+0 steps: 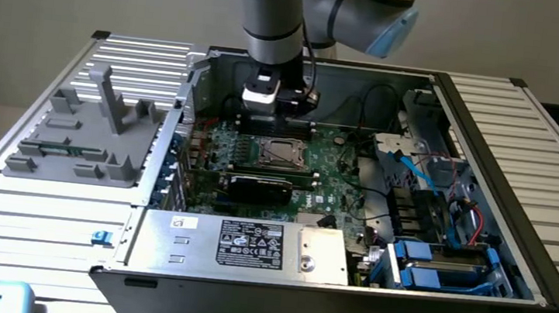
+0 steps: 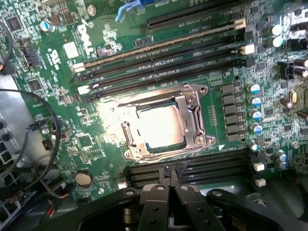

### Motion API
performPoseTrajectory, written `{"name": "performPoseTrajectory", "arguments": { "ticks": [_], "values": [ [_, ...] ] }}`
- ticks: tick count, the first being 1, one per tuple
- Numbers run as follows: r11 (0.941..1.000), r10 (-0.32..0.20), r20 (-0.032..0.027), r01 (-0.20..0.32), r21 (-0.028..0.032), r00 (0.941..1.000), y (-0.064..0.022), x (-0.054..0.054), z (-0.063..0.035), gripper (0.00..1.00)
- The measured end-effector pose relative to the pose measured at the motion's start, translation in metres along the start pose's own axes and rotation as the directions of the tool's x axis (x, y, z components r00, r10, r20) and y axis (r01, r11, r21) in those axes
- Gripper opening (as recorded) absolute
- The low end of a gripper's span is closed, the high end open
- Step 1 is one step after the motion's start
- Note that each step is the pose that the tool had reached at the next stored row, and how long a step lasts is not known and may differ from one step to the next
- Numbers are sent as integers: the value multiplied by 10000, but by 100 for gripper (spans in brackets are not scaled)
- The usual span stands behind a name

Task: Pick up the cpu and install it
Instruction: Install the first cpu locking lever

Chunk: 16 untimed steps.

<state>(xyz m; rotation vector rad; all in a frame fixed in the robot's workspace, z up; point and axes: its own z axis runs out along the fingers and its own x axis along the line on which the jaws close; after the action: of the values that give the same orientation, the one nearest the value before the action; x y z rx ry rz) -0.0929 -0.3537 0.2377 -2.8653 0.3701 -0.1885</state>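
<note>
In the exterior view you see the gripper [image 1: 276, 117] hanging over the memory slots behind the cpu [image 1: 279, 152], which sits in its socket frame [image 1: 280, 142]. In the wrist view, your cpu [image 2: 160, 126] gleams silver (glare-washed) inside that frame [image 2: 192, 113]; the gripper [image 2: 167, 190] is closed, holding nothing.

Exterior view: even, soft room light, mid-bright, no hard shadows. Inside of the computer case [image 1: 361, 173] darker than the ribbed table [image 1: 531, 136] around it; table slats near lower left wash out pale. Arm top cropped at upper edge. Detail a bit soft overall.

Wrist view: strong glare at frame centre, cpu [image 2: 161, 126] and socket frame [image 2: 192, 120] blown out to warm white, esp. centre-left. Motherboard [image 2: 96, 48] well lit, green. Lower edge dark, gripper [image 2: 166, 202] near-black, little detail. Corners dimmer, slightly soft.
</note>
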Motion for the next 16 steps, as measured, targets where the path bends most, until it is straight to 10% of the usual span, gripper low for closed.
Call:
{"name": "performPoseTrajectory", "arguments": {
  "ticks": [4, 8, 16],
  "values": [
    [9985, 30, 300, -14, -549, 9995, 4, -15, -2, 11],
    [9964, 121, 687, -62, -849, 9976, 3, -20, -8, 11],
    [9932, 117, 705, -34, -1168, 9974, -42, -3, -177, 11]
  ]
}}
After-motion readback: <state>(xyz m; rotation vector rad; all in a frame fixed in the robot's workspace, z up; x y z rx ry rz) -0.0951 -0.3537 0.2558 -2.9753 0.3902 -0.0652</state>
